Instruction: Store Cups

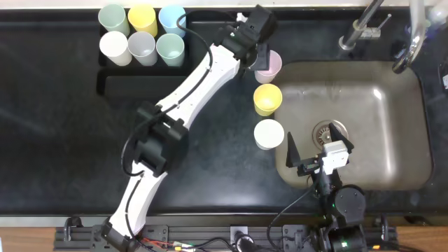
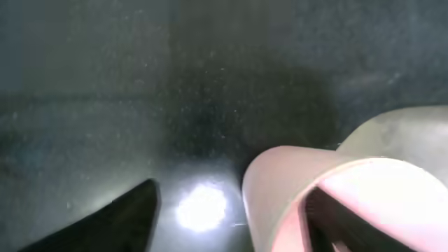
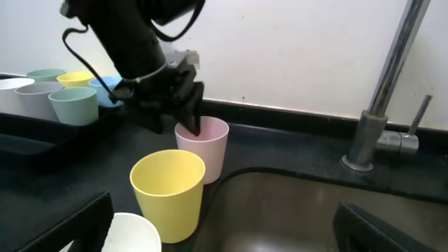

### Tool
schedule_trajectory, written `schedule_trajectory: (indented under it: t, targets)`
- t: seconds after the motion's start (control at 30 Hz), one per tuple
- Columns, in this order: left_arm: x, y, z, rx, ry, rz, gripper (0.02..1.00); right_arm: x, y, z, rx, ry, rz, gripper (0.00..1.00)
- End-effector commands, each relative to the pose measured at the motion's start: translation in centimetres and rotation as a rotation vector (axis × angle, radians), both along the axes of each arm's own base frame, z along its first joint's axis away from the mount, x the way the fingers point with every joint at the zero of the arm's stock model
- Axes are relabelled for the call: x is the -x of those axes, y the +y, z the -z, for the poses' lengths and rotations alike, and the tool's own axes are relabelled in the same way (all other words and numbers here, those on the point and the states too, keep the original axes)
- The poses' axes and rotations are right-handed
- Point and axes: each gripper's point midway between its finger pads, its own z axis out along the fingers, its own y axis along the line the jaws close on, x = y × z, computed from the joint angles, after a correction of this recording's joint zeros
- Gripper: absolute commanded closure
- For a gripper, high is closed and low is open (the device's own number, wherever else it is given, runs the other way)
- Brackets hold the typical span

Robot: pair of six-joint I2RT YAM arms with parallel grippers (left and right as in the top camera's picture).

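A pink cup [image 1: 270,66] [image 2: 280,189] [image 3: 208,143] stands upright on the black counter beside the sink's far left corner. My left gripper [image 1: 260,55] [image 2: 224,227] [image 3: 185,115] is open at its rim, one finger inside the cup and the other outside, the wall between them. In line toward the near side stand a yellow cup [image 1: 267,99] [image 3: 168,189] and a white cup [image 1: 269,134] [image 3: 129,234]. My right gripper [image 1: 315,148] [image 3: 224,234] hangs open over the sink with nothing between its fingers.
A black tray [image 1: 140,81] at the far left carries several upright cups [image 1: 143,43] [image 3: 73,103] in two rows. The steel sink [image 1: 381,105] fills the right side, with a faucet [image 1: 361,28] [image 3: 383,98] behind it. The wall stands just beyond the counter.
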Motion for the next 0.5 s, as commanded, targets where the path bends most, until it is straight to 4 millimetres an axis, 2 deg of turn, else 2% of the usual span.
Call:
schedule_trajectory:
  t: [0.03, 0.07, 0.2, 0.3, 0.4, 0.5]
  targets:
    - [-0.6, 0.1, 0.3, -0.006, -0.008, -0.009, 0.638, -0.1, -0.2, 0.3, 0.003, -0.003, 0.01, 0.003]
    - [-0.6, 0.1, 0.3, -0.006, -0.008, -0.009, 0.713, -0.1, -0.2, 0.3, 0.003, -0.003, 0.01, 0.005]
    - [-0.5, 0.0, 0.1, 0.0, -0.008, -0.006, 0.873, -0.1, -0.2, 0.3, 0.003, -0.003, 0.01, 0.003]
    - [-0.4, 0.0, -1.7, 0.018, -0.03, -0.001, 0.982, -0.1, -0.2, 0.3, 0.003, -0.003, 0.01, 0.003]
    - [-0.5, 0.4, -5.3, 0.021, -0.096, 0.016, 0.985, -0.1, -0.2, 0.3, 0.003, -0.003, 0.01, 0.003]
    - [0.0, 3.1, -10.2, -0.029, -0.184, -0.038, 0.985, -0.1, -0.2, 0.3, 0.003, -0.003, 0.01, 0.003]
